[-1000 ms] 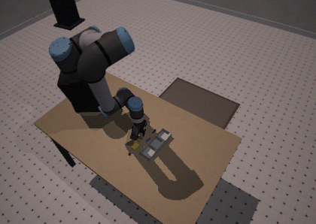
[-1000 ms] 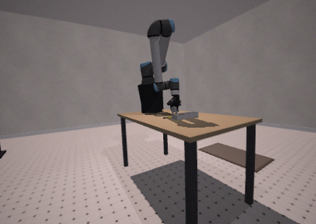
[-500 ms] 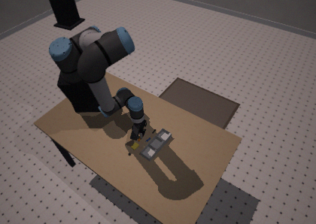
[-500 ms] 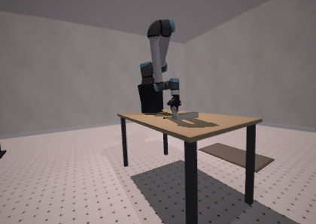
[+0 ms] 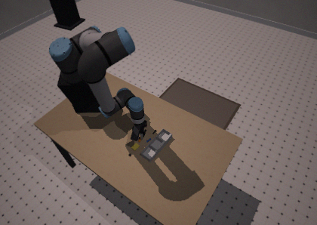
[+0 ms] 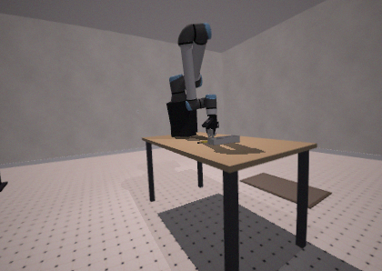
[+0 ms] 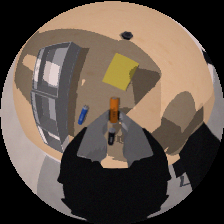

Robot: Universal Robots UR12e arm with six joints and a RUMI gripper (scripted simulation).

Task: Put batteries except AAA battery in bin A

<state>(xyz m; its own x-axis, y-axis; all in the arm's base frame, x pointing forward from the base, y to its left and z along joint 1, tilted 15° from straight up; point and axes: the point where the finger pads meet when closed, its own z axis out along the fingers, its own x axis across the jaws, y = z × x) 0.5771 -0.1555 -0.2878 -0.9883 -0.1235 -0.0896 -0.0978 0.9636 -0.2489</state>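
My gripper [image 5: 140, 139] [image 6: 211, 135] [image 7: 114, 117] is low over the table, its fingertips closed around one end of an orange-and-black battery [image 7: 114, 104]. A blue battery [image 5: 148, 140] [image 7: 83, 115] lies between the gripper and the bins. A dark battery with a silvery end [image 7: 111, 136] shows between the finger bodies in the wrist view. A small black item [image 5: 154, 131] lies near the far end of the bins. The grey bins [image 6: 225, 141] [image 7: 66, 107] stand upright in a joined row. Their letters cannot be read. Battery sizes are unclear.
A yellow square [image 5: 135, 146] [image 7: 120, 71] lies flat on the table [image 5: 211, 149] beyond the orange battery. A small dark round object [image 5: 130, 155] [image 7: 126, 35] lies farther out. The row of bins has raised walls beside the gripper.
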